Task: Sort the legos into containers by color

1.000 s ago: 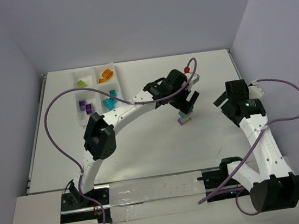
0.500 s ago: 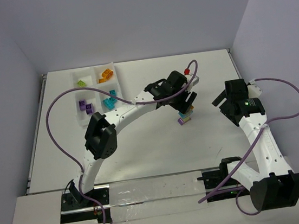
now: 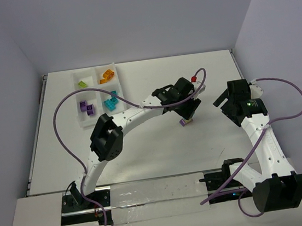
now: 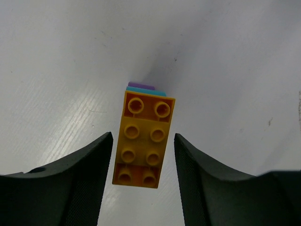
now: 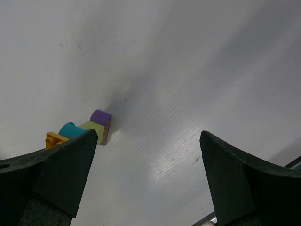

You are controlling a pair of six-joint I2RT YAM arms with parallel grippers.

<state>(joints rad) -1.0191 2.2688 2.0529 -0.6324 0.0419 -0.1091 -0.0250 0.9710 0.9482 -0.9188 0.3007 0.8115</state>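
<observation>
left tool (image 4: 143,137) astride clump (image 4: 148,110); sorted legos (image 3: 107,76) in tray (image 3: 98,92)

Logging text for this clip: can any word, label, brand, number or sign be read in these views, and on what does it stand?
None can be read.
The studs of the orange-yellow studded plastic brick show no legible lettering in the left wrist view.
The white translucent plastic tray and the white table show no print.
The small green light on the right arm is a lamp, not a sign.
</observation>
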